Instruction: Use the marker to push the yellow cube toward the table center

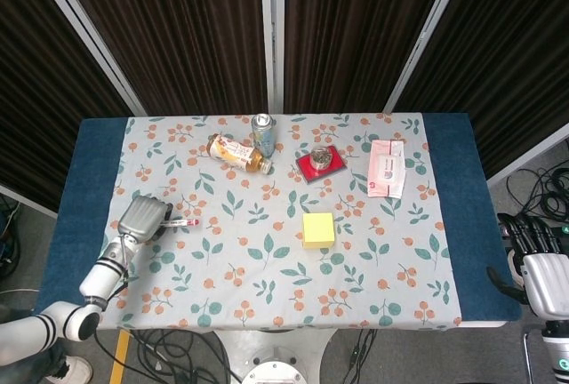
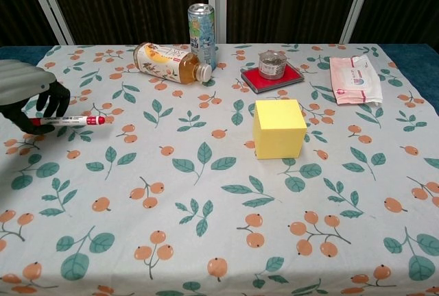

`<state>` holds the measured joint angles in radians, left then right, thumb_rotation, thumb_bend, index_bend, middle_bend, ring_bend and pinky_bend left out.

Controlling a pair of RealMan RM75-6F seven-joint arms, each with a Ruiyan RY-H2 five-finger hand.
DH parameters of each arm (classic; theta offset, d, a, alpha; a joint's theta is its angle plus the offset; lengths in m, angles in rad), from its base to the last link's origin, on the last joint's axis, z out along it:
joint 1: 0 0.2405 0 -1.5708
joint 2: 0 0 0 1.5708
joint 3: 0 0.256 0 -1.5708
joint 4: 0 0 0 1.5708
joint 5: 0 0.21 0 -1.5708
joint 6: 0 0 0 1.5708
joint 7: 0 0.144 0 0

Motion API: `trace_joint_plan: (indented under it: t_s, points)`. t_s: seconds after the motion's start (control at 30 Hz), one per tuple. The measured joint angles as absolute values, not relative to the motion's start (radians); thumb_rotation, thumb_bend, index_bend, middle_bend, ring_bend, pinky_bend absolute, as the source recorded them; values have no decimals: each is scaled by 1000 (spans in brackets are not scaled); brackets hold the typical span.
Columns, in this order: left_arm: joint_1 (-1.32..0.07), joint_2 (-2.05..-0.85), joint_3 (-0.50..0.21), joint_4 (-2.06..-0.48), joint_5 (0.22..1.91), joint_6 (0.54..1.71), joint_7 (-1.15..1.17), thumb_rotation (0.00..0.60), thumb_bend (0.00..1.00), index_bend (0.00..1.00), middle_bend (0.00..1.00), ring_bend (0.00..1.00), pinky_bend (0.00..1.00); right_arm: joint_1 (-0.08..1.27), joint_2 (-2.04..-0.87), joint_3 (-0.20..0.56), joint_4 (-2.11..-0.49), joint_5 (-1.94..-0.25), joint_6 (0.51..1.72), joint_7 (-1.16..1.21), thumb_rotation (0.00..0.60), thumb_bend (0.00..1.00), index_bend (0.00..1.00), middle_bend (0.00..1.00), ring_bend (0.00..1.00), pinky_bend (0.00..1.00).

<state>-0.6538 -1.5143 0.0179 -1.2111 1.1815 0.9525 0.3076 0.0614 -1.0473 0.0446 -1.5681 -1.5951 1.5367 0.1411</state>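
Note:
The yellow cube (image 1: 319, 229) (image 2: 278, 128) stands alone on the floral cloth, slightly right of the middle. My left hand (image 1: 144, 217) (image 2: 25, 99) is far off at the left side of the table, gripping the red-and-white marker (image 1: 181, 222) (image 2: 72, 120), whose red cap points right toward the cube. A wide stretch of cloth lies between the marker tip and the cube. My right hand (image 1: 535, 255) hangs beside the table's right edge, off the cloth, with its fingers apart and nothing in it.
At the back stand a drink can (image 1: 262, 132) (image 2: 202, 26) and a lying tea bottle (image 1: 238, 154) (image 2: 168, 62). A small jar on a red tray (image 1: 320, 164) (image 2: 273, 71) and a wipes pack (image 1: 387, 168) (image 2: 354, 79) lie behind the cube.

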Motion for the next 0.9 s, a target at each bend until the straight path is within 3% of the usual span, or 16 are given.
trace_joint_plan:
  t_s: [0.13, 0.27, 0.4, 0.67, 0.9]
  points:
    - [-650, -1495, 16, -1257, 1171, 937, 319, 600, 478, 320, 462, 322, 432, 54, -1043, 42, -1574, -1597, 1548, 142, 600, 197, 0, 113, 0, 0]
    - [-643, -1465, 13, -1329, 1164, 927, 320, 600, 450, 226, 336, 244, 370, 48, -1041, 40, -1574, -1593, 1554, 147, 600, 197, 0, 113, 0, 0]
    - [-624, -1433, 3, -1381, 1178, 966, 307, 600, 379, 213, 288, 225, 358, 48, -1040, 40, -1573, -1593, 1555, 149, 600, 197, 0, 113, 0, 0]
    - [-507, -1345, -46, -1409, 1217, 1204, 182, 600, 150, 213, 260, 167, 309, 45, -1038, 44, -1567, -1583, 1556, 156, 600, 197, 0, 113, 0, 0]
    - [-360, -1288, -31, -1396, 1248, 1355, 114, 600, 125, 213, 192, 132, 267, 47, -1047, 47, -1561, -1577, 1551, 153, 600, 196, 0, 105, 0, 0]
